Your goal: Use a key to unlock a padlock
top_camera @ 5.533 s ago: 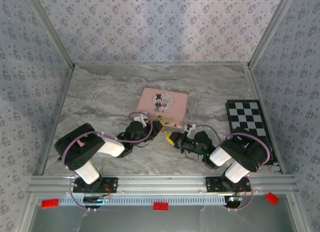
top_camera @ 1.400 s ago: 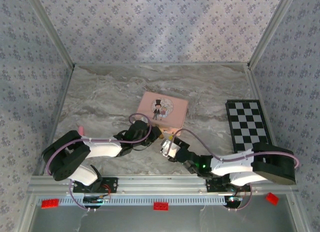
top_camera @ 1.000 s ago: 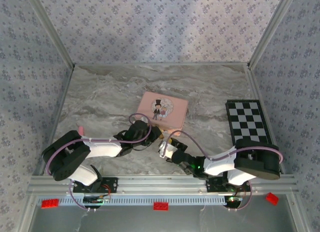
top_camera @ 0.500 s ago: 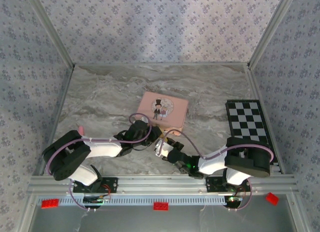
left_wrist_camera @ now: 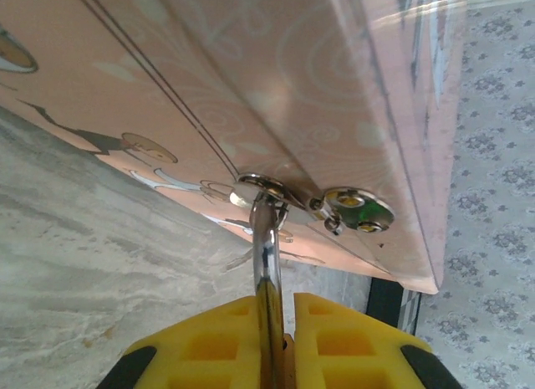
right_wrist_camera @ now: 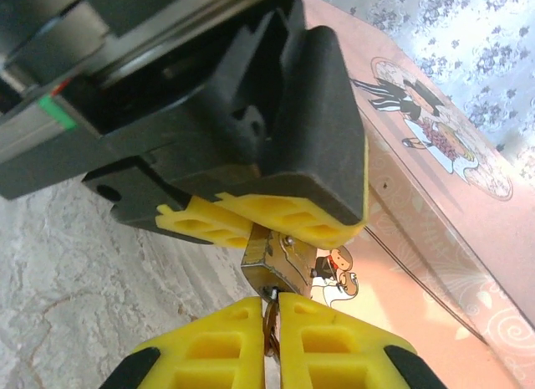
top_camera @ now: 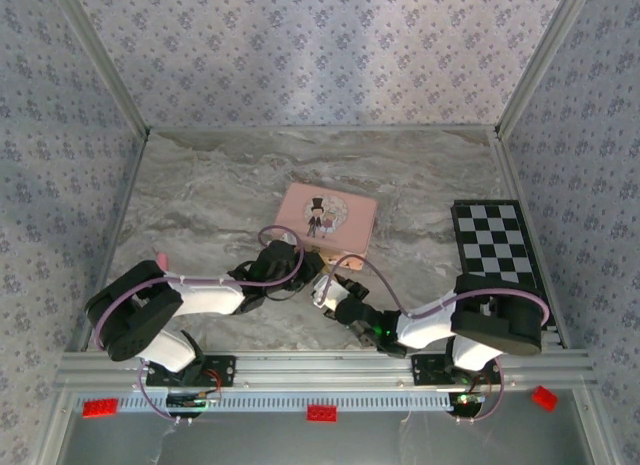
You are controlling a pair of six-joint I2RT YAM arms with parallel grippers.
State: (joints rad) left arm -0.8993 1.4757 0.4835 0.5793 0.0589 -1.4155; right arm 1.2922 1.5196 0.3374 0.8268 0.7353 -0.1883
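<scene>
**Currently at the Insertion Stage; Release Pending**

Inventory, by count: one table [top_camera: 200, 185], one pink tin [top_camera: 327, 218], one checkered mat [top_camera: 498, 247] well apart on the right, two grippers, one padlock [right_wrist_camera: 280, 268] and one key [right_wrist_camera: 269, 322].

Both grippers work at the near face of the tin. The left gripper [left_wrist_camera: 273, 309] is clamped on the padlock's silver shackle [left_wrist_camera: 266, 255], which passes through the tin's hasp [left_wrist_camera: 267, 188]. In the right wrist view the brass body hangs just below the left fingers. The right gripper [right_wrist_camera: 269, 309] is pressed together on the key, whose tip meets the bottom face of the padlock body. Whether the key is fully seated cannot be told.

Completed, as judged from this state:
- the padlock is steadied;
- the key is gripped and brought to the keyhole.

Outstanding:
- seat the key and turn it;
- free the shackle, which reads as closed in the hasp.
</scene>
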